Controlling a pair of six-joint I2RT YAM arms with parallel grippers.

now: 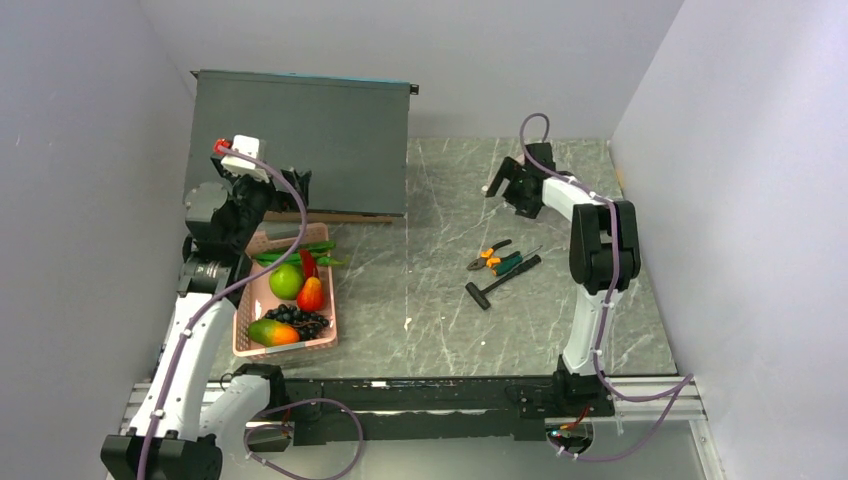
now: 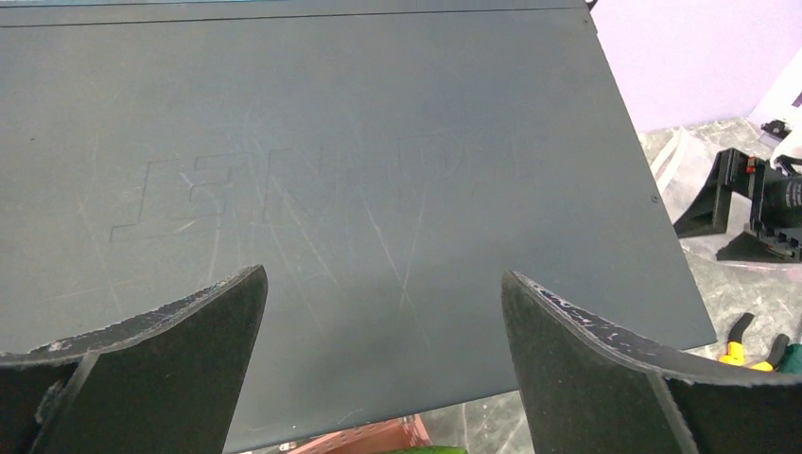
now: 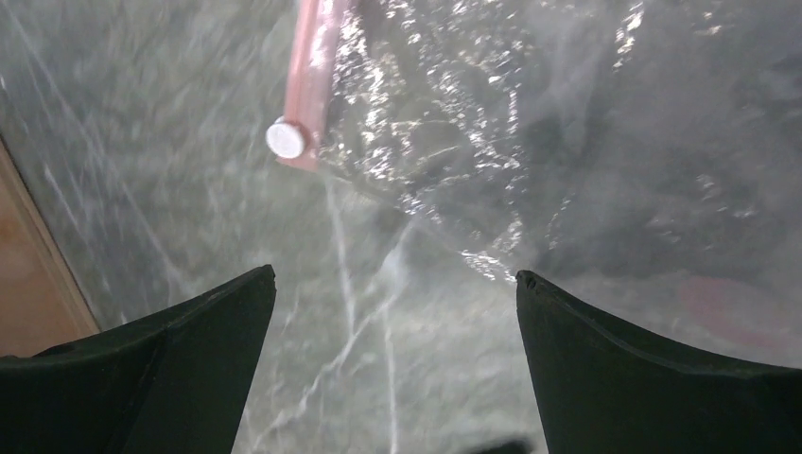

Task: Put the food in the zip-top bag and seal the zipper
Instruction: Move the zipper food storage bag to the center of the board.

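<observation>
**A:** Entry one: containers?

**B:** A pink basket (image 1: 243, 325) is listed on the left of the table (image 1: 430, 330), in front of the left arm. The food is kept in it: a green apple (image 1: 286, 281), a red-orange fruit (image 1: 312, 295) touching it, a mango (image 1: 272, 333) at the near end and a grape bunch (image 1: 299, 319) between them. Green pods (image 1: 290, 254) and a red chili (image 1: 307, 263) are laid at the far end.

**A:** Entry two?

**B:** A clear bag (image 3: 567, 132) is made out in both wrist views. It is spread crinkled on the table below the right arm. A pink zipper (image 3: 312, 66) is run along one edge, with a white slider (image 3: 286, 139) at its end. A blurred red mark (image 3: 738, 307) is noted. Contents cannot be told through the glare.

**A:** Grippers?

**B:** The left gripper (image 2: 383, 369) is spread wide, with nothing gripped, and is held over a dark panel (image 2: 378, 170). The right gripper (image 3: 395, 369) is likewise spread and unloaded, above the table just beside the bag's corner.

**A:** Loose items?

**B:** Pliers (image 1: 488, 257) and a hammer (image 1: 498, 283) are logged mid-table, well apart from the basket.
</observation>
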